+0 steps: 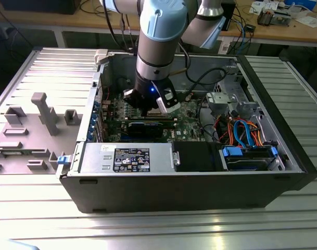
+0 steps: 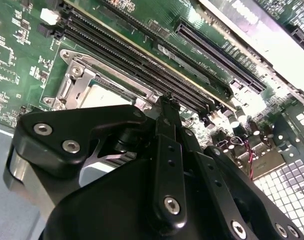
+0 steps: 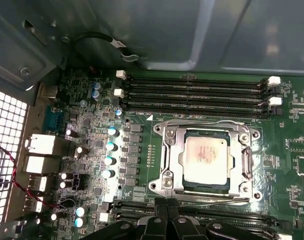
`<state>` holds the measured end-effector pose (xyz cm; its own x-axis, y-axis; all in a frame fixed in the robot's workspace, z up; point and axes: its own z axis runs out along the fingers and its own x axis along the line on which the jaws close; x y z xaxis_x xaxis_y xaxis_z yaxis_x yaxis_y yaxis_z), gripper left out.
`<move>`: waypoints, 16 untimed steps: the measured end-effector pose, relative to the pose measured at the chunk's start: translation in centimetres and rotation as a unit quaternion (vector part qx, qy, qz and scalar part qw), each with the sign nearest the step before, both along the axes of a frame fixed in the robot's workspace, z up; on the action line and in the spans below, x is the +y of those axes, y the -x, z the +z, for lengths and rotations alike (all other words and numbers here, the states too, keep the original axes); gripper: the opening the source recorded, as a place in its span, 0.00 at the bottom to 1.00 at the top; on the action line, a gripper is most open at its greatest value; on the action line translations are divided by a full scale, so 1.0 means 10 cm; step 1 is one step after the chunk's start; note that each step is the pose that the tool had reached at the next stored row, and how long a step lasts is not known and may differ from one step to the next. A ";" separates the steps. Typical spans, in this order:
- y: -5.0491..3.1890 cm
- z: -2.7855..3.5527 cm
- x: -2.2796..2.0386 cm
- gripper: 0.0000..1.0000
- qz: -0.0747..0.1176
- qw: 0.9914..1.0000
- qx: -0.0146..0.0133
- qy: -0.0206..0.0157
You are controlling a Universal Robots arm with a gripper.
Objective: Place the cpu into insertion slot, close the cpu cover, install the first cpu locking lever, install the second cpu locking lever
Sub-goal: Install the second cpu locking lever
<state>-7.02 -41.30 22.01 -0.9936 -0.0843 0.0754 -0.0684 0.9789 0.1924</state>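
Observation:
The cpu (image 3: 206,159), a silver square chip, lies flat in the insertion slot (image 3: 251,136) on the green board. The cpu cover (image 3: 172,150), a silver frame, lies flat around it with the chip showing through its window. One thin lever rod (image 3: 206,123) runs along the socket's far side and another (image 3: 221,200) along the side nearest my gripper. My gripper (image 3: 166,204) has its black fingers together, tips at that nearer rod. In the second wrist view the gripper (image 2: 166,107) hides part of the cpu (image 2: 104,97) and cover (image 2: 74,87). The exterior view shows the gripper (image 1: 150,109) low inside the case.
Long black memory slots (image 3: 196,92) run beside the socket. Capacitors (image 3: 111,145) stand on another side of it. The grey power supply (image 1: 129,159) sits at the case's front, and coloured cables (image 1: 241,133) at the exterior view's right. Case walls enclose the board.

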 end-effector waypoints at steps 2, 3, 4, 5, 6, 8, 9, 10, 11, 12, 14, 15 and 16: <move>0.014 -0.015 0.000 0.11 0.000 1.000 0.000 -0.004; 0.023 -0.020 -0.001 0.11 0.000 1.000 0.000 -0.006; 0.028 -0.025 -0.001 0.11 0.000 1.000 0.000 -0.009; 0.030 -0.028 -0.001 0.11 0.000 1.000 0.000 -0.012; 0.032 -0.031 -0.001 0.11 0.000 1.000 0.000 -0.016; 0.032 -0.033 -0.003 0.11 0.000 1.000 0.000 -0.016; 0.032 -0.038 -0.006 0.11 0.000 1.000 0.000 -0.016; 0.032 -0.050 -0.009 0.11 0.000 1.000 0.000 -0.016; 0.032 -0.057 -0.011 0.11 0.000 1.000 0.000 -0.017; 0.032 -0.061 -0.013 0.11 0.000 1.000 0.000 -0.019; 0.032 -0.063 -0.028 0.11 0.000 1.000 0.000 -0.019; 0.032 -0.063 -0.043 0.11 0.000 1.000 0.000 -0.019; 0.033 -0.063 -0.059 0.11 0.000 1.000 0.000 -0.019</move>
<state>-7.35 -41.89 21.38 -0.9936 -0.0872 0.0721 -0.0685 0.9707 0.2304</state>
